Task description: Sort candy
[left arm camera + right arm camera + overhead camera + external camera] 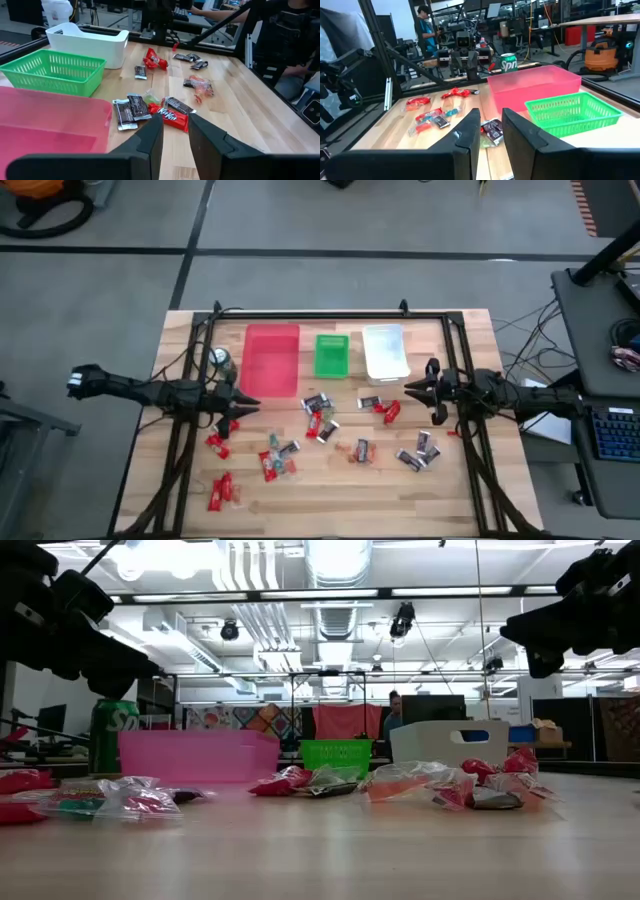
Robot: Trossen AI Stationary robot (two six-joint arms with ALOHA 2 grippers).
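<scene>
**Kid:** Where is all the candy (320,438)?

**Me:** It lies spread out on the wooden table (450,490), in front of three bins. None of it is in a bin that I can see. There are red ones, dark ones and see-through ones. Some red ones (222,491) lie near the front corner on the left arm's side. A red KitKat (169,115) sits by two dark bars (131,108), just past the left arm's fingers.

**Kid:** What bins are there?

**Me:** A pink bin (272,359), a green basket (332,355) in the middle, and a white bin (385,352). They stand in a row at the back. A green Sprite can (220,360) stands just beside the pink bin.

**Kid:** What is the left gripper (243,409) doing?

**Me:** It hangs above the table near the front corner of the pink bin. Its two fingers (150,137) are a little bit apart, with a small gap. Nothing is between them.

**Kid:** And the right gripper (418,387)?

**Me:** It hangs up in the air too, just in front of the white bin. Its fingers (467,132) also have a small gap, and they hold nothing.

**Kid:** Is anyone else here?

**Me:** Yes, a person (426,27) stands far behind the table
</scene>
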